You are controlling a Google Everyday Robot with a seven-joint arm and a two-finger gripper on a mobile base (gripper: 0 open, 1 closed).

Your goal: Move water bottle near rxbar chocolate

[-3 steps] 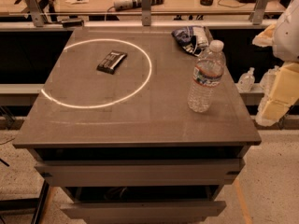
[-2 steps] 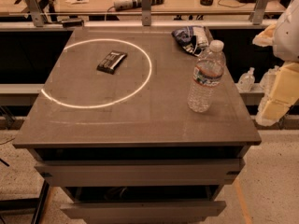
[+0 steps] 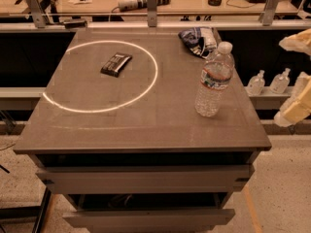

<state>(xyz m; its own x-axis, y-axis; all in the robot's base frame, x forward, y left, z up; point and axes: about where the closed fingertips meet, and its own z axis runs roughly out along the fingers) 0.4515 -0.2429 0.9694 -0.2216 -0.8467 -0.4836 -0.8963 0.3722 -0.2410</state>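
The water bottle [image 3: 214, 80] stands upright near the right edge of the grey table [image 3: 146, 125]; it is clear and ribbed, with a white cap and a red, white and blue label. The rxbar chocolate [image 3: 116, 64], a small flat dark bar, lies at the far left inside a thin white circle marked on the tabletop. My gripper [image 3: 297, 103] shows as pale cream parts at the right edge of the view, off the table and to the right of the bottle. It holds nothing that I can see.
A wrinkled blue-and-white snack bag [image 3: 198, 39] lies at the table's far right corner, behind the bottle. Small clear pump bottles [image 3: 268, 81] stand on a lower shelf to the right. A workbench with tools runs along the back. Drawers sit below the tabletop.
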